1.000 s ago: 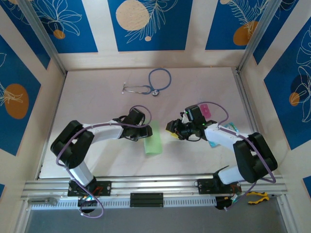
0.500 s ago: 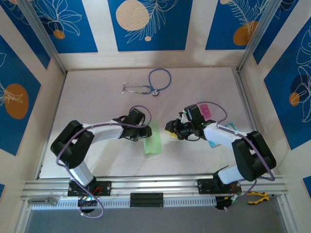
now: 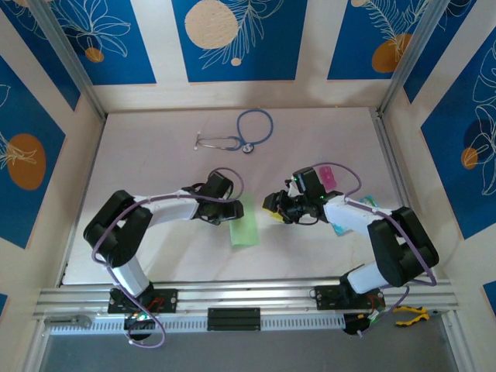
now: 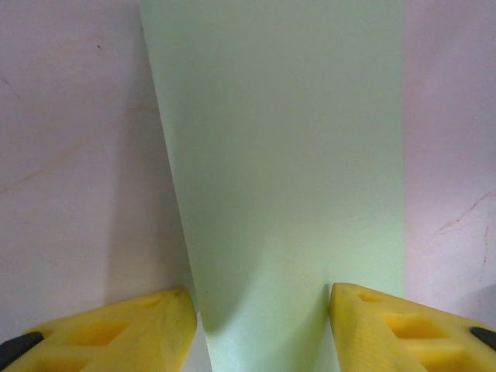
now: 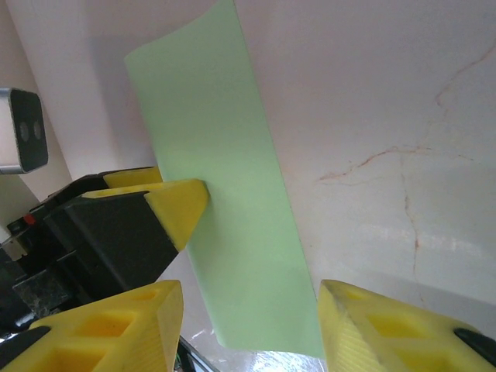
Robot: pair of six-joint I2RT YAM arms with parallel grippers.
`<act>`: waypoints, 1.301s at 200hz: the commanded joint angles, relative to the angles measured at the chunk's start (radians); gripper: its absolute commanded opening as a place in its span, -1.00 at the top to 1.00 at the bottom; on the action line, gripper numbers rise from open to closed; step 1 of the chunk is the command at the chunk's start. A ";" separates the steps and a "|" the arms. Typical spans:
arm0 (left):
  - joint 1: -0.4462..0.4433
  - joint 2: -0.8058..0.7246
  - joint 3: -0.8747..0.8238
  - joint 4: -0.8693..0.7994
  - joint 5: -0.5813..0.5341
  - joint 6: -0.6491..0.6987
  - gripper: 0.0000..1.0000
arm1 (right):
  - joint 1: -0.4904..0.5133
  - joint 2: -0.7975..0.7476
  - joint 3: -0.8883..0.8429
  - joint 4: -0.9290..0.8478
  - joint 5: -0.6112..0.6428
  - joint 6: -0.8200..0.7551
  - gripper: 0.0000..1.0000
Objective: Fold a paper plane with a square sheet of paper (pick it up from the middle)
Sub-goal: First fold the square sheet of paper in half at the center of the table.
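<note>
I find the worktop [image 3: 155, 155] carrying the square sheet of paper [image 3: 245, 225], folded to a strip, flat at centre. The left end effector [image 4: 262, 310], half open, straddles the strip's left edge, presumably to steady it. The right end effector [image 5: 248, 310], half open and empty, waits alongside.

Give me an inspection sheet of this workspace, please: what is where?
Surface: pale veined table, no spill seen.
Job's things: pale green paper sheet, a long strip lying on the table.
Clutter: stethoscope, pink block, teal packet.
Grippers: left gripper open, straddling the paper; right gripper open, pointed at it.
Cables: purple cables loop clear of the paper.
Surroundings: blue leaf-patterned wall panels; yellow-handled tool at the near right corner.
</note>
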 commanded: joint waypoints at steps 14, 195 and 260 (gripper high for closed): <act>0.005 0.073 -0.017 -0.119 -0.111 0.010 -0.11 | 0.008 0.012 0.028 -0.004 -0.031 -0.018 0.02; 0.002 0.089 -0.011 -0.125 -0.123 0.017 -0.04 | 0.013 0.036 0.038 -0.013 -0.037 -0.028 0.02; 0.000 0.122 0.004 -0.138 -0.108 0.037 -0.09 | 0.015 0.040 0.041 -0.017 -0.040 -0.030 0.02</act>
